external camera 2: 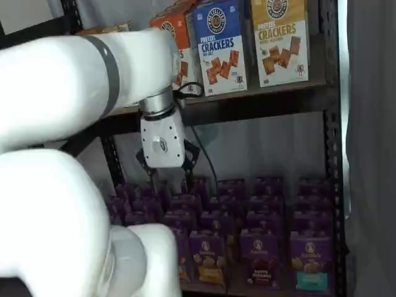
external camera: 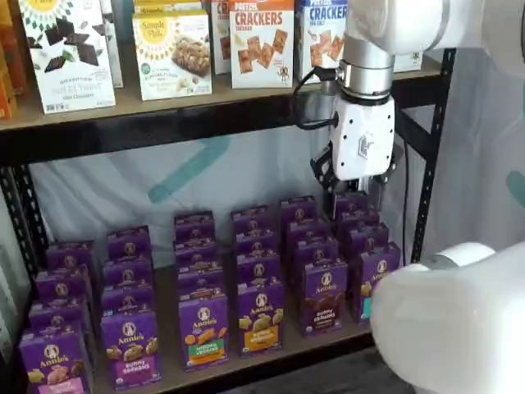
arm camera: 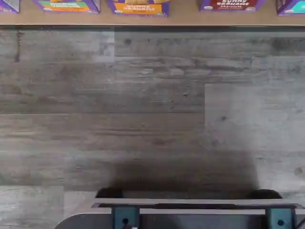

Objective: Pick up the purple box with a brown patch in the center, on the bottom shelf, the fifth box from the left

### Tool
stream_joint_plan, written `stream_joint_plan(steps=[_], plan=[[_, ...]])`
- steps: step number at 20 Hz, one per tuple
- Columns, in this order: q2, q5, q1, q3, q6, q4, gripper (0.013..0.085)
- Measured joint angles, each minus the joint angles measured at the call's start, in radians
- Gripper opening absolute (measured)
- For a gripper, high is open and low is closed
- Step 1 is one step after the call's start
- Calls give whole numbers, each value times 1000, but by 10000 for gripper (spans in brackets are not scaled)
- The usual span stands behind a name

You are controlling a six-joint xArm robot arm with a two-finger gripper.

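Observation:
The purple box (external camera: 322, 297) with the dark brown centre patch stands at the front of its row on the bottom shelf (external camera: 168, 367), between an orange-yellow-centred carton (external camera: 261, 317) and a teal-marked one (external camera: 375, 281). It shows again in a shelf view (external camera 2: 260, 257), and its lower front with the brown patch appears in the wrist view (arm camera: 232, 5) at the shelf board's edge (arm camera: 181, 17). My gripper (external camera: 357, 197) hangs over the floor in front of the shelf, higher than the purple box. Its black fingers (external camera 2: 168, 179) stand apart, open and empty.
An upper shelf (external camera: 205, 111) carries cracker boxes (external camera: 261, 41) just above the gripper. Black frame posts (external camera: 431, 156) edge the shelves. My white arm (external camera 2: 68, 185) fills the foreground. Grey plank floor (arm camera: 152, 105) lies before the shelf, with the dark mount and teal brackets (arm camera: 125, 215) over it.

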Motion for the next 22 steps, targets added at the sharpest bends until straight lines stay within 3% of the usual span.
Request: stream_joint_plan(steps=[3,10,15,22], plan=[[-27,-39,54,23,71,-101,850],[12,-46,74,24,106,-155,850],[44,-131,66,59,112,-166,850],[111,-338,9,119,67,-136,850]])
